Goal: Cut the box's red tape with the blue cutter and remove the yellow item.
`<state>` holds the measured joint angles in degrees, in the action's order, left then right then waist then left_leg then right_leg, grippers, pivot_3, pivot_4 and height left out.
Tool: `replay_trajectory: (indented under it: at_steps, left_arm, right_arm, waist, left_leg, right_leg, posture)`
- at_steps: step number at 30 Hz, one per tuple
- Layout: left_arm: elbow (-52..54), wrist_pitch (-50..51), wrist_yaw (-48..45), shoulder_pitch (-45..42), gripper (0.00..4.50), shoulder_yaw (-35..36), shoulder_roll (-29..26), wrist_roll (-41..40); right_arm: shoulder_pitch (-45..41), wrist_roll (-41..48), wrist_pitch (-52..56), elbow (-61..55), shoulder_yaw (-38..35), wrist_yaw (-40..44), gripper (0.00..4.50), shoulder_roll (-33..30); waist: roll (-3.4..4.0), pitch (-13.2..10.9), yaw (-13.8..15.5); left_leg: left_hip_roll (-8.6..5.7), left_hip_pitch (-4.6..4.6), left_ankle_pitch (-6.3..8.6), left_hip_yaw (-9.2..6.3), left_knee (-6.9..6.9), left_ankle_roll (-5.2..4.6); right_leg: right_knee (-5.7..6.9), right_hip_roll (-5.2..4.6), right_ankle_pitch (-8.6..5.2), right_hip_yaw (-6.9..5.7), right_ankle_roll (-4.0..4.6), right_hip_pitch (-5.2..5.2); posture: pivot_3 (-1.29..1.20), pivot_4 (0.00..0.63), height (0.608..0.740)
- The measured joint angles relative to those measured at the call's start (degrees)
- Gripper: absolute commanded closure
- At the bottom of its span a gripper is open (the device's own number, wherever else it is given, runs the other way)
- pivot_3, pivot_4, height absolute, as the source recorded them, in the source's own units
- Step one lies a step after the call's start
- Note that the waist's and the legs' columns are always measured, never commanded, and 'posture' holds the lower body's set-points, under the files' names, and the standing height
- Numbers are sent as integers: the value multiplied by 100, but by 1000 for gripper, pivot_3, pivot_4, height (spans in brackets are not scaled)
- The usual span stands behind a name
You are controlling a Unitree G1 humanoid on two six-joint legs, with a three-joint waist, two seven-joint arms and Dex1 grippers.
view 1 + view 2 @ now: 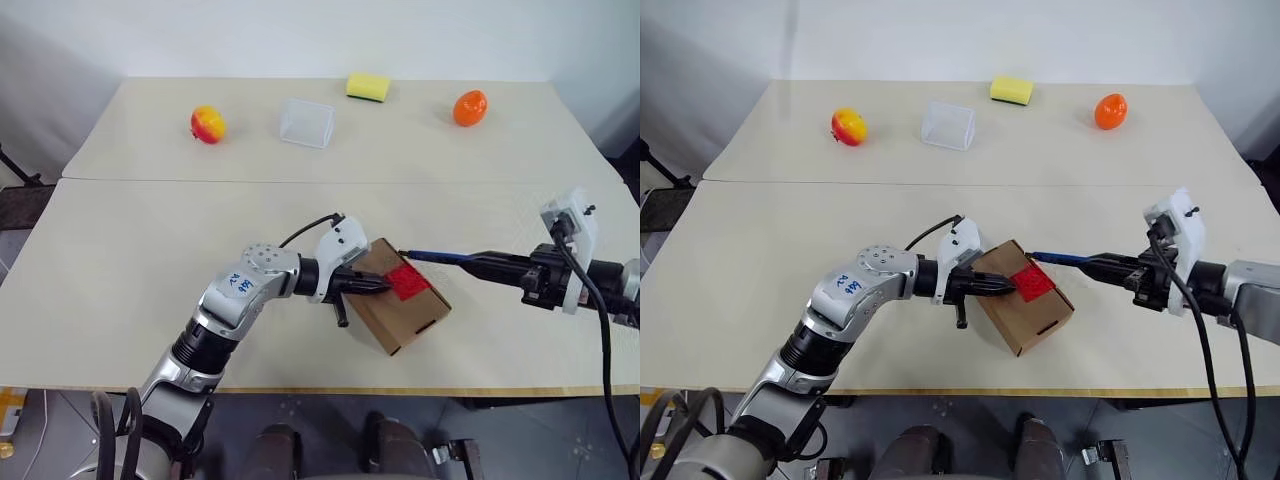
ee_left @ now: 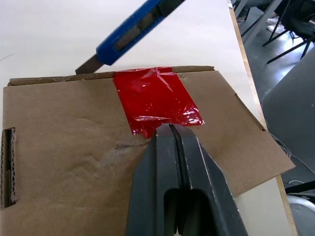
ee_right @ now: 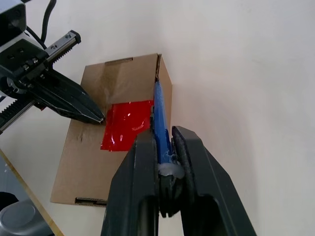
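Observation:
The brown cardboard box (image 1: 405, 312) lies at an angle near the table's front edge, its lid down. The red tape (image 1: 408, 281) sits on its top, reaching over the far edge. My left gripper (image 1: 385, 287) is shut, and its tips (image 2: 170, 129) rest on the box top at the near edge of the tape. My right gripper (image 3: 166, 132) is shut on the blue cutter (image 1: 440, 258), which points left toward the box. The blade tip (image 2: 84, 68) meets the box's far edge, just beside the tape. The yellow item is in plain view.
Along the back of the table stand a red-yellow fruit (image 1: 208, 124), a clear plastic container (image 1: 307, 122), a yellow sponge (image 1: 368, 87) and an orange fruit (image 1: 470, 108). The table's front edge (image 1: 450, 390) runs close in front of the box. A black cable (image 1: 590, 300) trails off the right wrist.

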<state>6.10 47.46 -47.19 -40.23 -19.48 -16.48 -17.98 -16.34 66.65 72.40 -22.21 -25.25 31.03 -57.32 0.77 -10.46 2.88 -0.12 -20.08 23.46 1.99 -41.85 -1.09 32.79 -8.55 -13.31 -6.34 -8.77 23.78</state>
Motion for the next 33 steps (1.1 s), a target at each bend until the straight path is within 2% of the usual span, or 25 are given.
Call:
replay_trajectory:
  at_steps: [8, 12, 18, 33]
  left_arm:
    - [0, 1, 2, 0, 4500, -2, 1, 0]
    - [0, 0, 4, 0, 4500, -10, 7, 0]
    - [0, -2, 5, 0, 4500, -17, 16, -1]
    - [-2, -2, 4, 0, 4500, -26, 17, 0]
  right_arm:
    - [35, 29, 14, -1, -6, -97, 4348, -2]
    - [-319, 244, 96, 48, -64, -215, 4348, -55]
    - [-347, 467, 200, 29, -100, -437, 4348, -67]
    - [54, 417, 167, -205, -10, -536, 4348, -113]
  waist:
    - [0, 0, -2]
    - [0, 0, 0]
    - [0, 0, 6]
    - [0, 0, 3]
  left_leg:
    - [0, 0, 0, 0, 0, 0]
    - [1, 0, 0, 0, 0, 0]
    - [-1, -1, 0, 0, 0, 0]
    - [0, 0, 0, 1, 0, 0]
  right_leg:
    - [0, 0, 0, 0, 0, 0]
    - [0, 0, 0, 2, 0, 0]
    - [-1, -1, 0, 2, 0, 0]
    - [-1, 0, 0, 2, 0, 0]
  posture:
    - [0, 150, 740]
    - [0, 150, 740]
    - [0, 150, 740]
    - [0, 150, 740]
